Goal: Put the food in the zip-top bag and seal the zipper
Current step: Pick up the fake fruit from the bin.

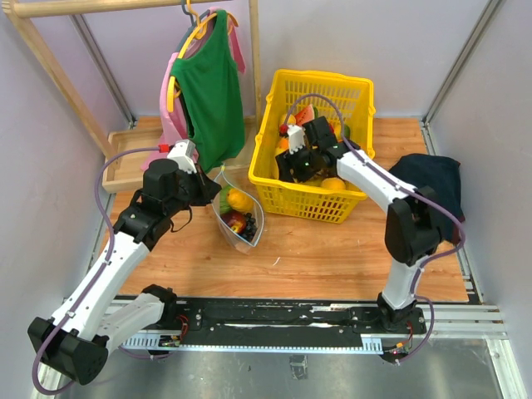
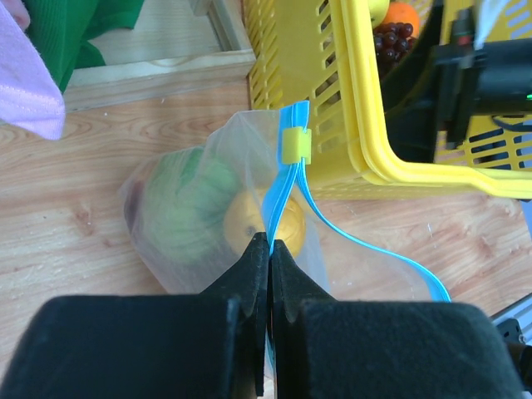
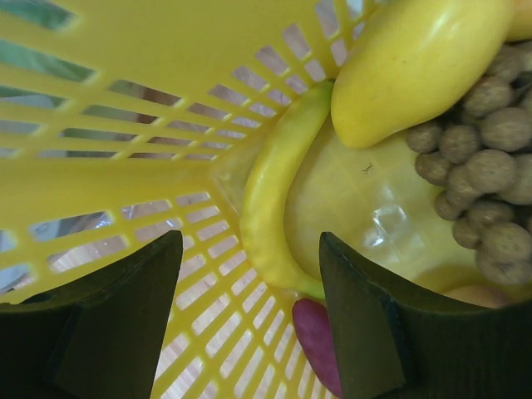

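Left end effector point(image 2: 268, 249) clamped on zipper point(image 2: 287, 187), bag point(image 2: 166, 216) just beyond | right end effector point(image 3: 249, 249) apart, curved yellow fruit point(image 3: 270, 199) ahead between its jaws | risk: you snag the basket wall point(image 3: 125, 50), fruit slips.

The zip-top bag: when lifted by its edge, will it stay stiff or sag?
Probably sag: the zip-top bag is thin, crinkled film, and the left gripper pinches only its zipper. The green melon and yellow fruit inside would likely pull it down.
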